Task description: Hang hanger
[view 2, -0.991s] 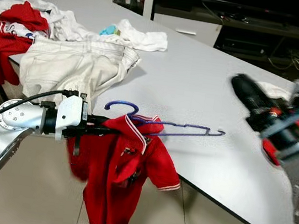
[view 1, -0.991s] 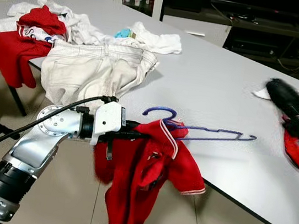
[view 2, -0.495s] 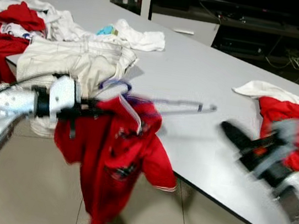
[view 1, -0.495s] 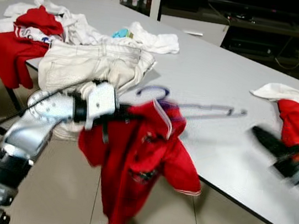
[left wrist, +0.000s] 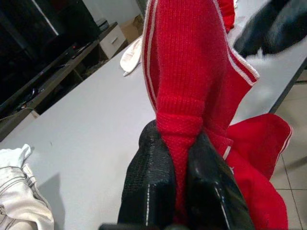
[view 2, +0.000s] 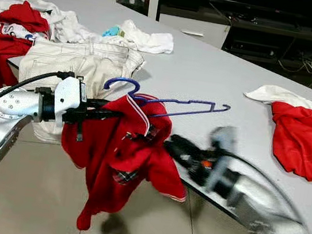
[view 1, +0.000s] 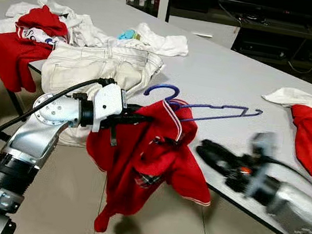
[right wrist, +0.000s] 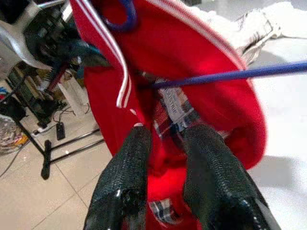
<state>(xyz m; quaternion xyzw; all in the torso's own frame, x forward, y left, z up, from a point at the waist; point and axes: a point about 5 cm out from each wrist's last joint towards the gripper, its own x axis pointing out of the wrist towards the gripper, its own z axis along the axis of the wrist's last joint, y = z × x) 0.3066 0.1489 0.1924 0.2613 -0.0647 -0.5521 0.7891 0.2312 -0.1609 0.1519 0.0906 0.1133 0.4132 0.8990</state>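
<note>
Your left pincer [left wrist: 180, 191] is clamped on the red knit shirt's [view 1: 149, 162] collar at frame centre, half threaded on the blue wire hanger [view 1: 204, 107] over the grey bench [view 1: 231, 81] edge. Your right pincer [right wrist: 165, 143], fingers parted and empty, reaches toward the shirt. Hanging remains undone.
</note>
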